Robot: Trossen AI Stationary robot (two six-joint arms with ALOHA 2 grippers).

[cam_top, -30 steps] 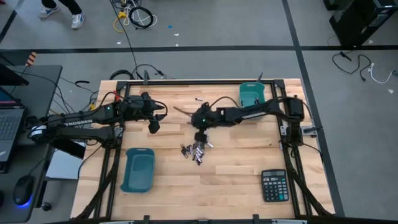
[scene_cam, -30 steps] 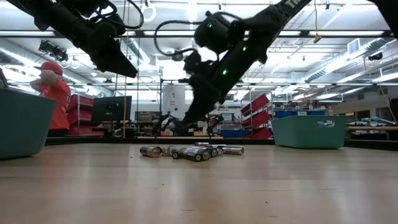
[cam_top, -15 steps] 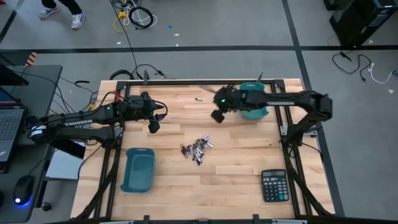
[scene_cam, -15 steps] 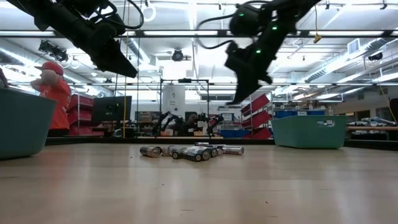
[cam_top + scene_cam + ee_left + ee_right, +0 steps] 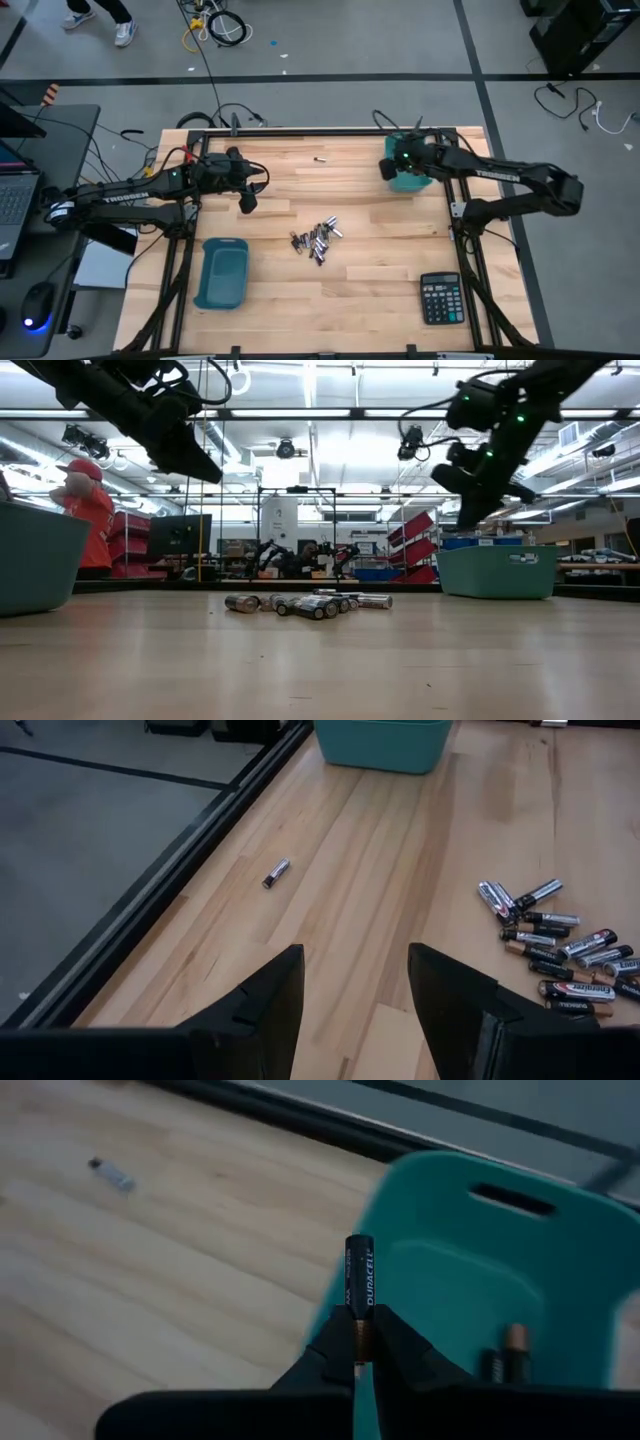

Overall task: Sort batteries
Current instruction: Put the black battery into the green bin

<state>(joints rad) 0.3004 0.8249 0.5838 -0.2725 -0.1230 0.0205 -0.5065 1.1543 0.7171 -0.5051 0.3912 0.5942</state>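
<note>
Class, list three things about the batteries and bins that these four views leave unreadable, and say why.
- Battery pile, high view: cells too small to count.
- Far bin, low view: its wall hides the contents.
- Near bin, low view: cut off by the picture edge.

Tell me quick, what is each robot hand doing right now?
Left gripper: open, holding nothing, up above the table.
Right gripper: shut on a black battery, at the edge of the teal bin.

We see bright, even light from ceiling strips (image 5: pixel 300 412); soft shadows on the worktop (image 5: pixel 380 255); right wrist view blurred.
</note>
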